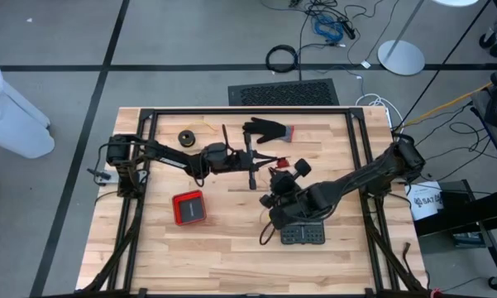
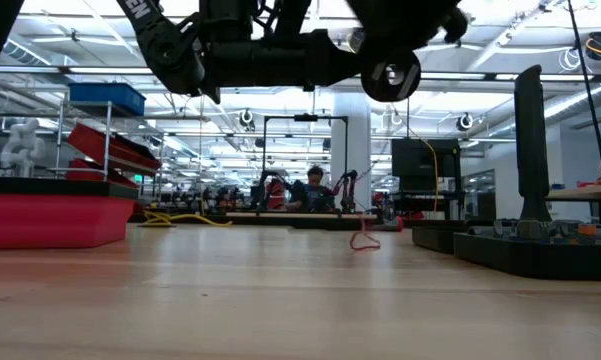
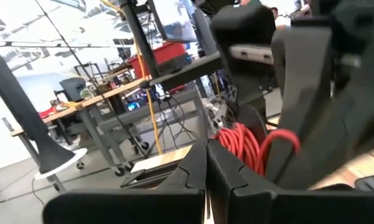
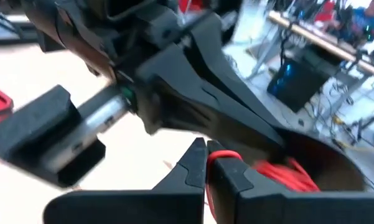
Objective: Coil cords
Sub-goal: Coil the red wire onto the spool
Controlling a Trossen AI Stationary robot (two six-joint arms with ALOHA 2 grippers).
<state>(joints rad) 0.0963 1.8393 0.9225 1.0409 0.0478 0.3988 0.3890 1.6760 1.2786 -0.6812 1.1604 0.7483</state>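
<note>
A reddish-orange cord, coiled in several loops, hangs above the middle of the table between my two grippers. My left gripper comes from the table's left, roughly level and shut, its tips right at the coil. My right gripper comes from the right, also shut, with a red strand at its tips. In the high view both meet near the red cord. A small round black spool lies on the table at the far left. A thin red loop touches the tabletop. My left gripper meets the red coil's near edge with its shut fingers, coming roughly level from the table's left. Its own fingertips hide the exact place of hold. The coil hangs clear of the table. My right gripper pinches a single red strand between its fingertips, just beside the coil. It comes from the table's right, slanting slightly down.
A black glove with a red cuff lies at the far middle. A red box stands near the left, and a black tray sits below my right arm. A black frame runs along the table's edges.
</note>
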